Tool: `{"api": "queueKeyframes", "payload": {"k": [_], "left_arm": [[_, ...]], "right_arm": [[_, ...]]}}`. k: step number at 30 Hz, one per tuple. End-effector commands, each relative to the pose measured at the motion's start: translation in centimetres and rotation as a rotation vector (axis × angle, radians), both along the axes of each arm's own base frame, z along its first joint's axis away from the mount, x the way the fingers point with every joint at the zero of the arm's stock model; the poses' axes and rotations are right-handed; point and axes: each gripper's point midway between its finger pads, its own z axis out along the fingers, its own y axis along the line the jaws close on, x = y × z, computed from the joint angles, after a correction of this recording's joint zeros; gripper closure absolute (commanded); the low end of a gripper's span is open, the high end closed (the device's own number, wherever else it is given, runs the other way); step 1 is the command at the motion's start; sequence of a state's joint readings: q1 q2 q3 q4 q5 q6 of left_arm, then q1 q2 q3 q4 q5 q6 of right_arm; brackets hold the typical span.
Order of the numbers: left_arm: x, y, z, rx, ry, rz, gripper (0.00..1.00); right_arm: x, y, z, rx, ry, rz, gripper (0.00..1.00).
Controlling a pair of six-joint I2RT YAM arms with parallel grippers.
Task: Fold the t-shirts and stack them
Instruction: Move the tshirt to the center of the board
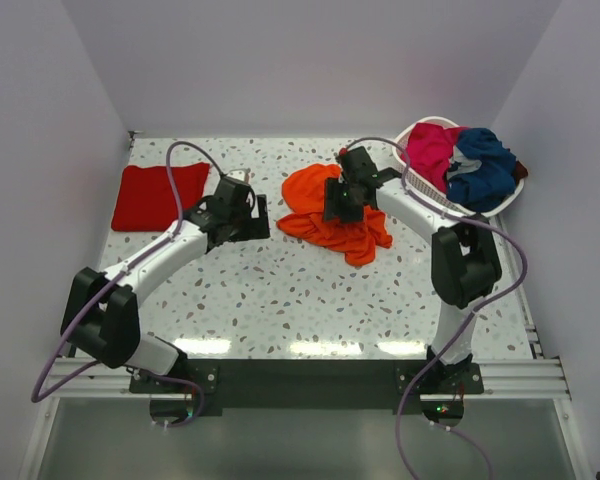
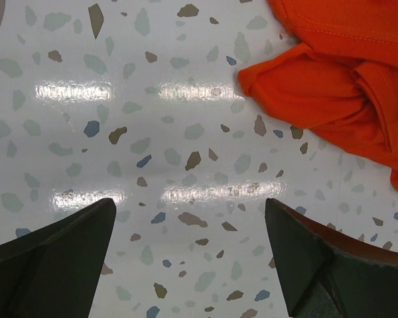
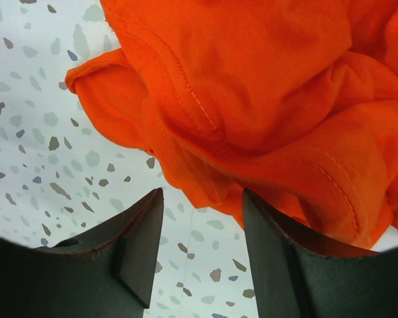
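right hand point(image 3: 202, 199): half open, empty, by crumpled orange cloth t-shirt point(image 3: 252, 86); left hand point(image 2: 190, 205): wide open, empty; risk: stacked folds, may pinch two layers

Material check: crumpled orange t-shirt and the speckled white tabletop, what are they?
Crumpled orange t-shirt: soft matte knit cloth, probably cotton jersey; stitched hems, limp folds. Speckled white tabletop: hard, glossy, terrazzo-look, stone or laminate unclear; bright light streaks reflect off it.

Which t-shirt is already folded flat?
The dark red cloth t-shirt, far left, a neat rectangle. The orange t-shirt lies crumpled; magenta t-shirt and navy t-shirt are heaped in a white basket.
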State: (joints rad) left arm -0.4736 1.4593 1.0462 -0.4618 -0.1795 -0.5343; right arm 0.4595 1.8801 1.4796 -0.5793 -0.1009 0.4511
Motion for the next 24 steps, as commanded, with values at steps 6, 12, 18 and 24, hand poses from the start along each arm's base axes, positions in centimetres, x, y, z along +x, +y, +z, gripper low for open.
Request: {"api": "queueKeyframes", "payload": {"k": [6,12,18,24], "left_arm": [[-0.4,0.6,1.5,-0.028,-0.053,0.045,0.0],[-0.8,1.0,1.7,-0.022,-0.055,0.054,0.0],[-0.7,1.0,1.8,-0.024,-0.057,0.055,0.0],[-0.8,1.2,2.1,-0.017,-0.063,0.056,0.0]], "right_arm": [[-0.4,0.7,-1.4,-0.028,0.058,0.008,0.5],[-1.2,0.0,-2.1,-0.072,0.103,-0.008,0.55],[-1.1,0.3,-3.1,-0.06,0.108,0.0,0.61],[-0.5,1.0,-4.0,-0.057,0.122,0.012,0.63]]}}
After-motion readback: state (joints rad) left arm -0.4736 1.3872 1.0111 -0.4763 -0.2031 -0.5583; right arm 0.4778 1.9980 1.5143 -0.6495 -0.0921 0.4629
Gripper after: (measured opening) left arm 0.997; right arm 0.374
